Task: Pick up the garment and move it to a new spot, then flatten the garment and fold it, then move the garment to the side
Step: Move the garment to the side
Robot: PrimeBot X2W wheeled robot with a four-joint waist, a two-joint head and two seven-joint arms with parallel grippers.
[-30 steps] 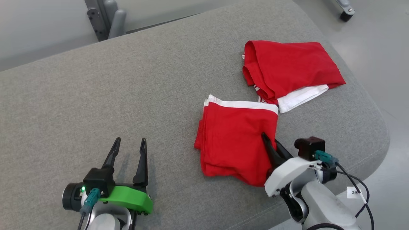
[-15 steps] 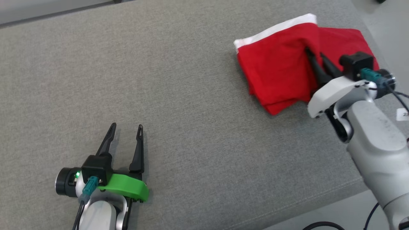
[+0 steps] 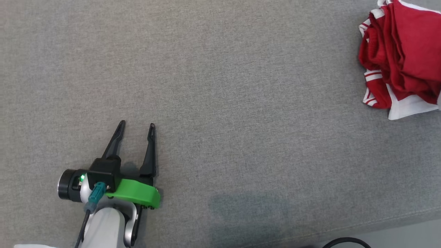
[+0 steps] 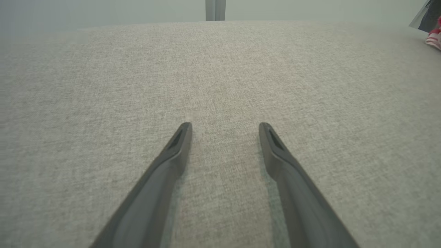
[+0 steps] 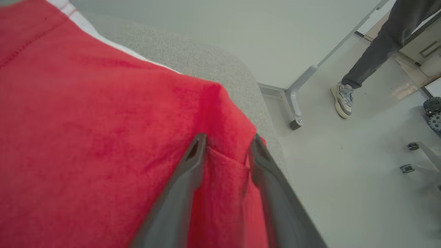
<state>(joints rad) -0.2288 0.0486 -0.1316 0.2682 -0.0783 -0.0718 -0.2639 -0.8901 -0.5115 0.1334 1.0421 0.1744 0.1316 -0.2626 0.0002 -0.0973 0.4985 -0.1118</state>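
While left gripper [image 3: 137,123] gapes above the cushion [image 3: 241,103], right gripper [image 5: 228,137] straddles the garment [image 5: 86,120], grip unclear; foot [image 5: 342,100] nearby.

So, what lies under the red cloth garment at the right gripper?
Below the red cloth garment, the grey woven cushion shows past its edge. Anything directly beneath the cloth is covered. The right gripper has its fingers either side of one fold.

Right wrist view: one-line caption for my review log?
Right gripper fingers straddling a fold of the red garment at the grey cushion edge; a person's shoe beyond.
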